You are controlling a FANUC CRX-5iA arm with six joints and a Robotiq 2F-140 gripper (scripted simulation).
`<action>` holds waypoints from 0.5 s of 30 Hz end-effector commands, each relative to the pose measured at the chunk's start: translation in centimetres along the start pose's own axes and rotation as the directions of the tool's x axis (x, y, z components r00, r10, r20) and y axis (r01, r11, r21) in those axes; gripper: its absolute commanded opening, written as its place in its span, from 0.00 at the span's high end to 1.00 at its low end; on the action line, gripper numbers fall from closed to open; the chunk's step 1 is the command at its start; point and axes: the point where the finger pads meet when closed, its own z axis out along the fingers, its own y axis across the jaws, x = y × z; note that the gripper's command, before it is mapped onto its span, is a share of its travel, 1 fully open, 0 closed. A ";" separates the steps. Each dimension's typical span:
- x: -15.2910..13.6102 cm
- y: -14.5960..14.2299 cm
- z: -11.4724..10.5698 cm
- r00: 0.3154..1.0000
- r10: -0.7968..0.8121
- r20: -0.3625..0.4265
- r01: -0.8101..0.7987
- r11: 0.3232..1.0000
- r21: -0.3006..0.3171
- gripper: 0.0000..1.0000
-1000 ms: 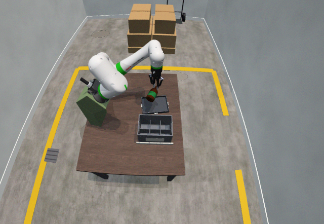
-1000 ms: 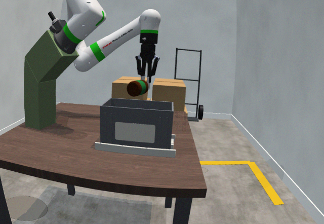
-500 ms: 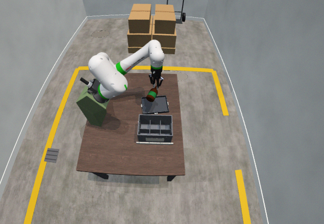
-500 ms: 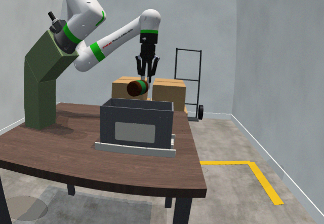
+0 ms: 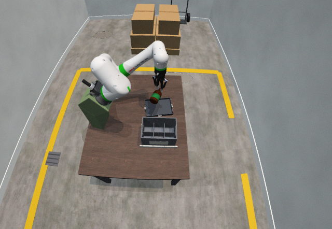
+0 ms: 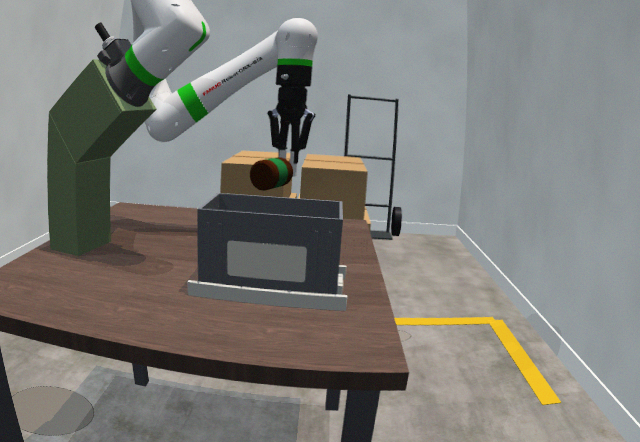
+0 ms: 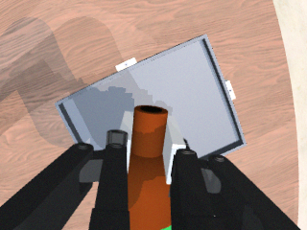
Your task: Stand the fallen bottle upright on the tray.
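Observation:
A brown bottle [image 5: 155, 97] [image 6: 269, 173] [image 7: 149, 182] with a green label hangs in the air, tilted far over, its base towards the exterior camera. My gripper [image 5: 159, 88] [image 6: 289, 155] [image 7: 148, 128] is shut on its neck and points straight down. The bottle is well above the dark flat tray [image 5: 165, 109] [image 7: 195, 90], over the tray's back left part. The grey crate [image 5: 158, 141] [image 6: 268, 225] with several compartments stands level on the table [image 5: 120, 154] [image 6: 155, 318] just in front of the tray. In the exterior view the crate hides the tray.
The arm's green pedestal [image 5: 93, 111] [image 6: 77, 168] stands at the middle of the table's left side. Stacked cardboard boxes [image 5: 155, 28] [image 6: 333, 179] and a hand truck [image 5: 180, 1] [image 6: 372, 163] stand on the floor behind the table. A white strip [image 6: 268, 295] lies at the crate's front.

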 end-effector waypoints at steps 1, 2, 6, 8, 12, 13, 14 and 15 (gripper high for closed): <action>0.0 0.0 0.0 1.000 0.024 0.000 -0.024 1.000 0.000 1.00; 0.0 0.0 0.0 0.999 0.036 0.000 -0.036 0.999 0.000 1.00; 0.0 0.0 0.0 0.995 0.096 0.000 -0.096 0.995 0.000 1.00; 0.0 0.0 0.0 0.992 0.128 0.000 -0.128 0.992 0.000 1.00; 0.0 0.0 0.0 0.985 0.174 0.000 -0.174 0.985 0.000 1.00; 0.0 0.0 0.0 0.985 0.174 0.000 -0.174 0.985 0.000 1.00; 0.0 0.0 0.0 0.982 0.187 0.000 -0.187 0.982 0.000 1.00; 0.0 0.0 0.0 0.980 0.199 0.000 -0.199 0.980 0.000 1.00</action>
